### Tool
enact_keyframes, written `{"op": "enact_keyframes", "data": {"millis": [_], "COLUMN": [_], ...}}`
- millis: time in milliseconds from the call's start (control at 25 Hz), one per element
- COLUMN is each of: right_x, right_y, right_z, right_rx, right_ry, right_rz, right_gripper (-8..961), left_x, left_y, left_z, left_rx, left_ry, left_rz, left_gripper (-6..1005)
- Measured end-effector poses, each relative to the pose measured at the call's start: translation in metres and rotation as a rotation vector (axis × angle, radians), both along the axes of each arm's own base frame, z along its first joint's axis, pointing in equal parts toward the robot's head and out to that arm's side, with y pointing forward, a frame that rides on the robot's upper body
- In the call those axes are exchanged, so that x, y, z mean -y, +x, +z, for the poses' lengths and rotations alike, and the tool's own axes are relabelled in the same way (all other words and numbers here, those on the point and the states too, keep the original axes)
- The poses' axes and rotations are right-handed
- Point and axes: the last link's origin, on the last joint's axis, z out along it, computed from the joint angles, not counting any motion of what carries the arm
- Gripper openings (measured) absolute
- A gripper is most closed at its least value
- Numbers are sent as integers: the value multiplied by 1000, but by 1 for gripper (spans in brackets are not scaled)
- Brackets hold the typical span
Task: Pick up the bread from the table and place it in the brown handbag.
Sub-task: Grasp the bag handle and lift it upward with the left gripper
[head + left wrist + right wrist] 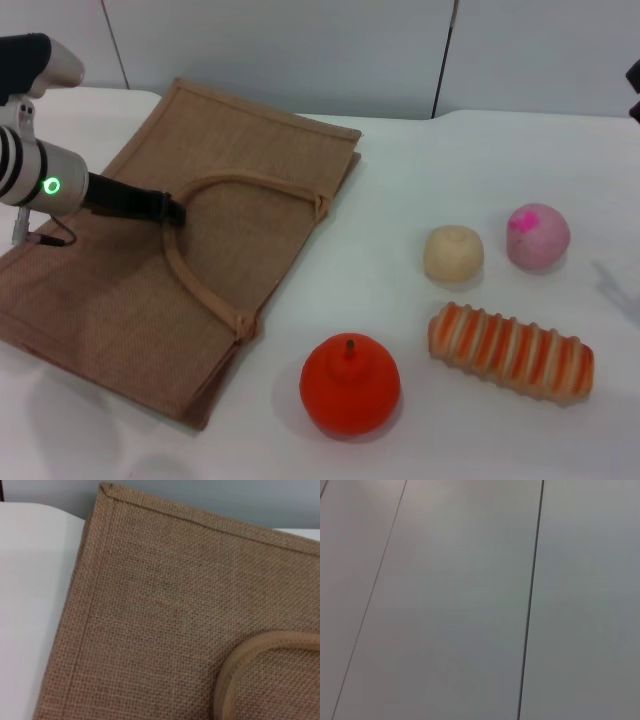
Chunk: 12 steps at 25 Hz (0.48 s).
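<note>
The bread [511, 352], a ribbed loaf with orange and cream stripes, lies on the white table [420, 180] at the front right. The brown handbag [230, 160] lies flat on the left, its looped handle [200, 283] on top. My left gripper [172, 211] is over the bag, its tip at the handle loop. The left wrist view shows the bag's woven cloth [165, 605] and part of a handle [235, 665] close up. Only a dark bit of the right arm [634, 88] shows at the right edge, and its gripper is out of view.
A round orange fruit [350, 385] sits at the front, left of the bread. A small beige bun [453, 252] and a pink round bun [538, 236] sit behind the bread. The right wrist view shows only a grey panelled wall [470, 600].
</note>
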Motion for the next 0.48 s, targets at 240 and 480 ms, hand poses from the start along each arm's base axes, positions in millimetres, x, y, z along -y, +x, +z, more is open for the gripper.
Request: {"op": "enact_keyframes", "data": {"millis": [240, 480], "right_x": [0, 0], "right_y": [0, 0], "right_z": [0, 0], "right_rx": [0, 1], "right_ry": [0, -1], "right_rz": [0, 1], "right_gripper": [852, 852], "left_x": [-1, -3], "left_y": [-1, -3], "left_z": [-1, 1], "left_rx": [-12, -27], "left_ry": [9, 29], "left_rz": [5, 10], "left_gripper": [239, 159]}}
